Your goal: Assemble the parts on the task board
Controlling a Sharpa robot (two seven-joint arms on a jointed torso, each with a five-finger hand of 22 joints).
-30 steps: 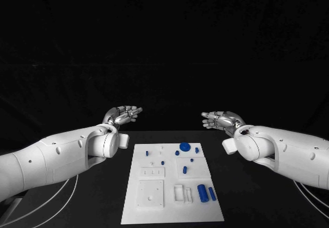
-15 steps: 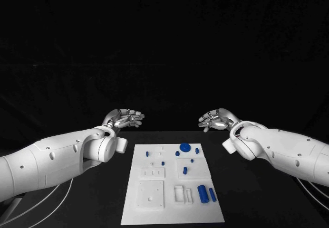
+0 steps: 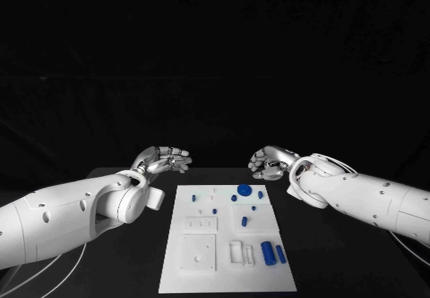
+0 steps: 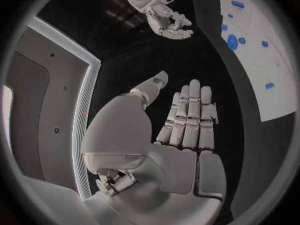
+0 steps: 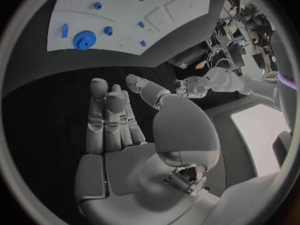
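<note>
Left hand [image 3: 164, 160]: I see it raised over the black table [image 3: 134, 261], holding nothing, fingers loosely curled and apart.
Right hand [image 3: 271, 162]: I see it lower than the left, facing it, fingers loosely curled and apart, holding nothing.
Task board [image 3: 226, 276]: flat on the table, below and between both hands, nearer me.
Blue gear [image 3: 243, 189]: at the board's far end, closest to my right hand.
Blue cylinder [image 3: 266, 252]: near the board's near right corner, well apart from both hands.

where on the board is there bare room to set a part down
The task board is bare along its near edge, below the square recess and the blue cylinder. The far right corner is crowded around the blue gear. Both hands hover beyond the far edge, holding nothing.
</note>
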